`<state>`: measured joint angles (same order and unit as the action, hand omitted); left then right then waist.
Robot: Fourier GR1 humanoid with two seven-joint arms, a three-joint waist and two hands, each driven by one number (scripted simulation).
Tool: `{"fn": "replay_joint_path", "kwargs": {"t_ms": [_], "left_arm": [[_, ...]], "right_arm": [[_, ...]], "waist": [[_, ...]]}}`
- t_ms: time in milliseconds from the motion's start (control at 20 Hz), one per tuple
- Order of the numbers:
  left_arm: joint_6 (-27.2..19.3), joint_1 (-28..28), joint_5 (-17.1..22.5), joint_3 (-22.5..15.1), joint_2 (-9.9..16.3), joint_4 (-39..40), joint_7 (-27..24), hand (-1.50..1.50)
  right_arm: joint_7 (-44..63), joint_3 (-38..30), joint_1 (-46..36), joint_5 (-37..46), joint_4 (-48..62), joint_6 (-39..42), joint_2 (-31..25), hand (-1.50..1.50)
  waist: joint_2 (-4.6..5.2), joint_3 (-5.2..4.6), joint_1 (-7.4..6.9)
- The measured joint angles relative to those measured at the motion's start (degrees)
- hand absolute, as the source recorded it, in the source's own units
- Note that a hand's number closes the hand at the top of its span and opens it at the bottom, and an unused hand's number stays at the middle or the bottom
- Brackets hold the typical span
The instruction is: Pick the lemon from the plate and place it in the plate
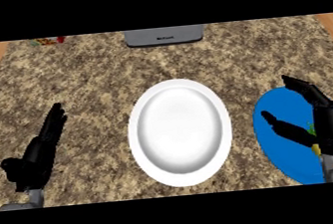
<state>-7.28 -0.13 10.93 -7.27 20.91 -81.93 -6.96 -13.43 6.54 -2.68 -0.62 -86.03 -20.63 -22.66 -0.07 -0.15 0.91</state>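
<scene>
A white plate (180,132) lies at the middle of the speckled stone worktop (85,71). At about three o'clock from it, near the view's right edge, lies a blue plate (279,139). The right hand (332,128) hangs over the blue plate, fingers bent and thumb spread, released and grasping nothing. Just under that hand a small bit of yellow and green shows, the lemon (314,141), lying on the blue plate and mostly hidden by the hand. At nine o'clock from the white plate the left hand (35,158) rests open, fingers pointing up. At twelve o'clock, by the far edge, stands a grey appliance (164,35).
</scene>
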Motion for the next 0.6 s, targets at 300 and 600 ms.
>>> {"fn": "replay_joint_path", "kwargs": {"t_ms": [300, 600], "left_arm": [[1.9, -1.0, -0.3, 1.4, -0.6, 3.7, -1.9, 0.0], [2.7, -2.3, -0.7, 2.2, -0.8, 4.0, -0.6, 0.0]], "right_arm": [[-7.7, -0.1, 11.8, 5.5, -6.5, -6.4, 1.8, -1.5], [-2.1, -2.1, 20.9, 11.8, -15.5, -9.9, -1.6, -1.5]], "waist": [[-0.02, 0.11, -0.07], [-0.05, 0.08, -0.14]]}}
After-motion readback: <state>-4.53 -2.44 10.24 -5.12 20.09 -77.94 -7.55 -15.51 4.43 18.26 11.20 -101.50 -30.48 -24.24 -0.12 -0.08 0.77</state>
